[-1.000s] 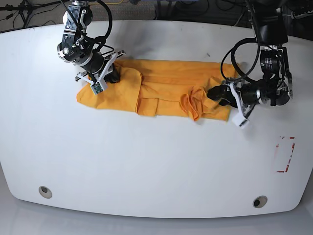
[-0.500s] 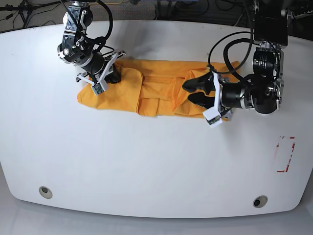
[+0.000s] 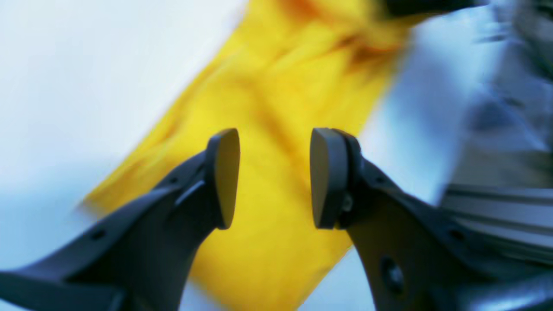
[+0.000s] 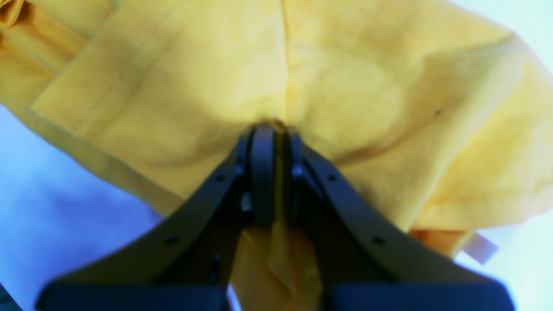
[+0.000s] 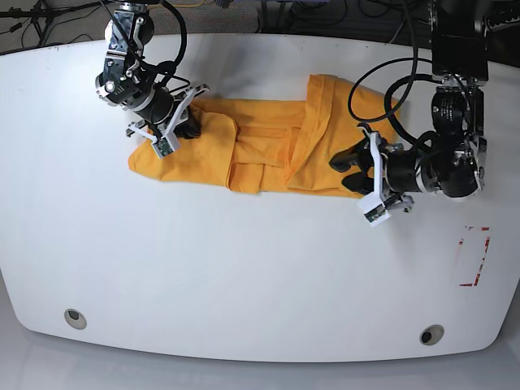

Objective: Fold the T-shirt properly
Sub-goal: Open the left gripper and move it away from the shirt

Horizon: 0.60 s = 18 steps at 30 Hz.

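Up close, the right gripper (image 4: 270,172) is clenched on a pinch of the T-shirt (image 5: 268,146), a crease of yellow cloth bunched between its dark fingers (image 4: 263,172). Its partner, the left gripper (image 3: 274,177), stands released, pads (image 3: 227,177) apart with cloth behind them and nothing between. Seen from the base view, the right gripper (image 5: 183,122) sits at one end of the shirt and the left gripper (image 5: 345,166) at the other end, where a flap lies doubled over toward the middle. Under it all is a white table (image 5: 244,268) with rounded corners, two round holes near its front edge and a red-marked rectangle at one side. Cables and dark stands crowd the floor behind. Left wrist view is badly blurred; the shirt's print and label cannot be made out
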Each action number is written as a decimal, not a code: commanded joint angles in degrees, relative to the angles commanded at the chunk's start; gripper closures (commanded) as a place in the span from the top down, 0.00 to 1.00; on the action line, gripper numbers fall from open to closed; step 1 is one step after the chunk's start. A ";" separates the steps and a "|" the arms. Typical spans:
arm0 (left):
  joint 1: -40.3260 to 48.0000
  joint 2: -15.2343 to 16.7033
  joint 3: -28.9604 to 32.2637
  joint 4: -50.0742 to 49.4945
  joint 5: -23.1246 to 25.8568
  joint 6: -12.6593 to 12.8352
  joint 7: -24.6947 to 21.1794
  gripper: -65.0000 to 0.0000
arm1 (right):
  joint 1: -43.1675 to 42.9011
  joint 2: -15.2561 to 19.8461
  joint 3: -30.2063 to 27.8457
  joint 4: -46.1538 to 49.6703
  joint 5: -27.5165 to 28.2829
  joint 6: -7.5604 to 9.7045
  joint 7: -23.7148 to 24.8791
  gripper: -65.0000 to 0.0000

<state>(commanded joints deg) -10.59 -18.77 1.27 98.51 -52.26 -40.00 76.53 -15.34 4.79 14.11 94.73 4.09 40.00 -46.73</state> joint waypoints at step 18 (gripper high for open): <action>2.90 5.27 -7.12 -1.32 26.55 0.00 -14.59 0.39 | 2.73 -0.70 -0.18 17.23 0.44 0.00 -11.60 0.22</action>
<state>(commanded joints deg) -7.69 -13.49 -5.85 97.19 -25.71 -40.00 61.93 -12.62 4.09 13.93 111.96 4.53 40.00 -58.33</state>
